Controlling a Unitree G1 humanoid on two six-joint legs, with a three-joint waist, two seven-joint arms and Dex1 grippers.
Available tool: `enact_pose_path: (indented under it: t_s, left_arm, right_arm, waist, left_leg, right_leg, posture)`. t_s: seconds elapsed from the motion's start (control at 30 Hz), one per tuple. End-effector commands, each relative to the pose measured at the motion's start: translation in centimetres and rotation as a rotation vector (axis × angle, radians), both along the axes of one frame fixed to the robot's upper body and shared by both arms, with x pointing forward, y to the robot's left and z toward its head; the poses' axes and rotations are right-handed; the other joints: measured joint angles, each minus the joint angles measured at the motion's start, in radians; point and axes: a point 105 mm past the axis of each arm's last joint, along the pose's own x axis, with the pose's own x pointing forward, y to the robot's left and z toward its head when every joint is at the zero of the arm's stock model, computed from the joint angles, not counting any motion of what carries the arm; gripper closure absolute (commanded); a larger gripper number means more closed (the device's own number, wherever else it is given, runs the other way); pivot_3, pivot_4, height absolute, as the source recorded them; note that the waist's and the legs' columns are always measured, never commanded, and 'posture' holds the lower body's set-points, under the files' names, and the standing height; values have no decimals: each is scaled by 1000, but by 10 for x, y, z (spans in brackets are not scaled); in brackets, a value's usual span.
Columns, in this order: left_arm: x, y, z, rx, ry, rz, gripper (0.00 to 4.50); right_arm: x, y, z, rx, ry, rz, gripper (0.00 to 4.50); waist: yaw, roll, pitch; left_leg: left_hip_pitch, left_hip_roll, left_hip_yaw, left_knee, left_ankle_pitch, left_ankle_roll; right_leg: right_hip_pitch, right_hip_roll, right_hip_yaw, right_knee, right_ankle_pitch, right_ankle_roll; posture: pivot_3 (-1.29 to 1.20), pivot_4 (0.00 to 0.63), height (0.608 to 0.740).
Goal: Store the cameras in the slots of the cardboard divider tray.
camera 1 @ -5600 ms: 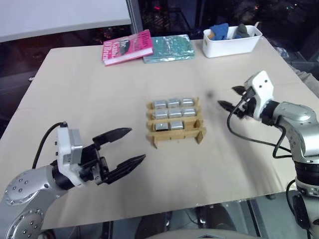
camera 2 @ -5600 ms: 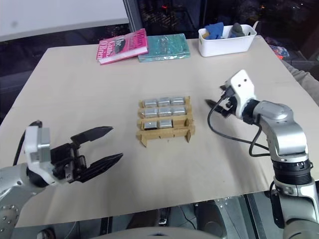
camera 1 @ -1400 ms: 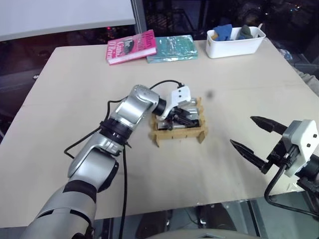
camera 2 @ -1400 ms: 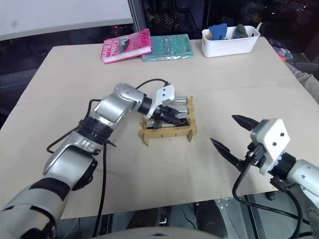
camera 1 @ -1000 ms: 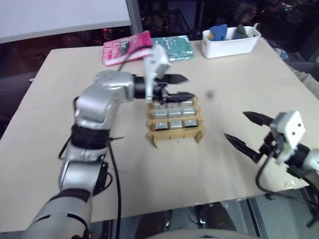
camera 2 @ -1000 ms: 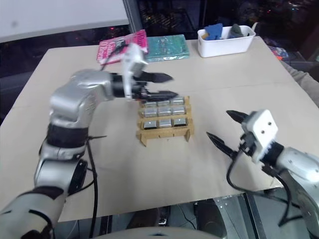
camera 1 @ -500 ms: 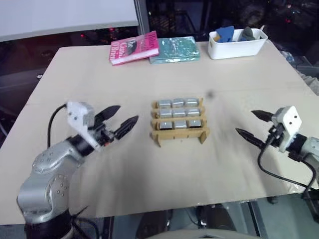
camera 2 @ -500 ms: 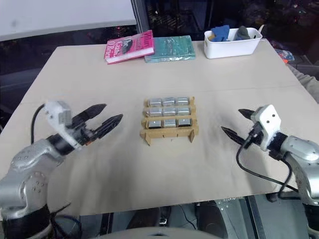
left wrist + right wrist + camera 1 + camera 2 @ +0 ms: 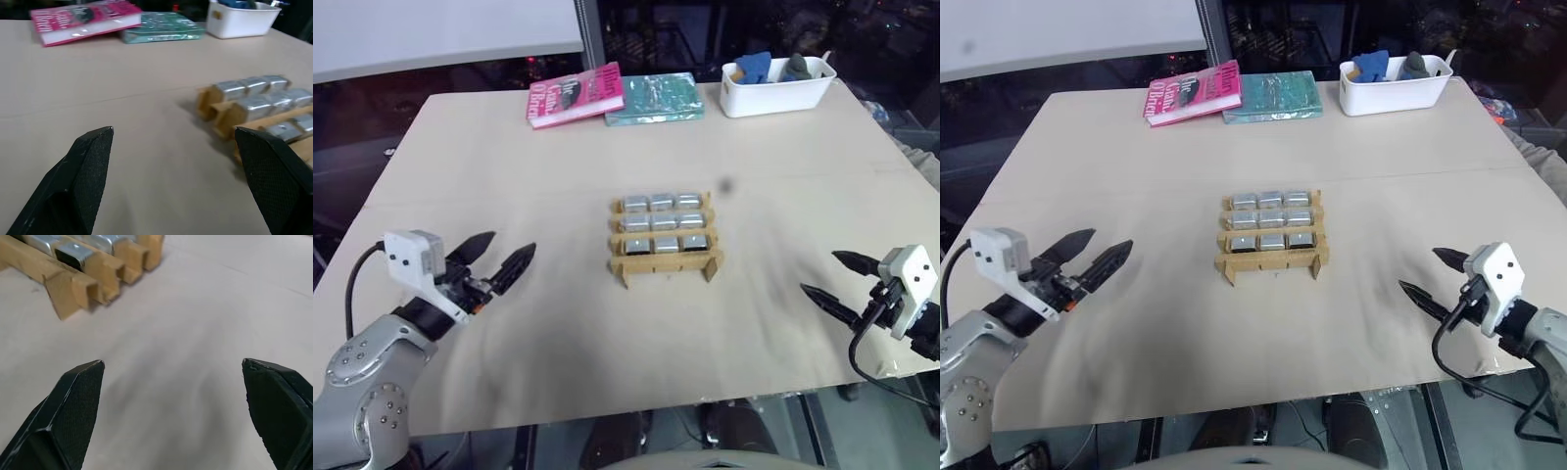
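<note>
Left eye view shows the left gripper with its two black fingers spread apart and holding nothing, low over the table. Off to its right, well apart from it, sits the cardboard divider tray with nine silver cameras filling all its slots. Past the tray, the right gripper is spread wide too and holds nothing, and far behind both lie a pink book, a green book and a white bin.

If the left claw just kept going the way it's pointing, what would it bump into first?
Probably the books at the back: the open left gripper aims roughly toward them over bare table, though height is unclear.
</note>
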Motion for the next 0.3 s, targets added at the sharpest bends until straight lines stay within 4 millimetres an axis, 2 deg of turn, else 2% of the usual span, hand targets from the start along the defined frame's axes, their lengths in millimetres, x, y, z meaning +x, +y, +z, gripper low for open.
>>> enact_pose_path:
  t_s: [0.03, 0.13, 0.3]
  left_arm:
    - [3, 7, 12, -1, -52, 43, 420]
    - [9, 9, 17, 5, -68, 62, 420]
    - [9, 4, 17, 14, -58, 38, 420]
  right_arm:
    - [-2, 3, 14, -9, -65, 6, 0]
    - [-5, 6, 11, -4, -54, 14, 0]
    - [-6, 7, 12, -2, -56, 11, 0]
  waist:
    - [0, 0, 0]
    - [2, 0, 0]
    - [0, 0, 0]
  left_leg:
    - [0, 0, 0, 0, 0, 0]
    - [0, 0, -1, 0, 0, 0]
    - [0, 0, 0, 0, 0, 0]
  right_leg:
    - [0, 0, 0, 0, 0, 0]
    - [0, 0, -1, 0, 0, 0]
    - [0, 0, 0, 0, 0, 0]
  posture:
    - [0, 150, 740]
    - [0, 150, 740]
    - [0, 150, 740]
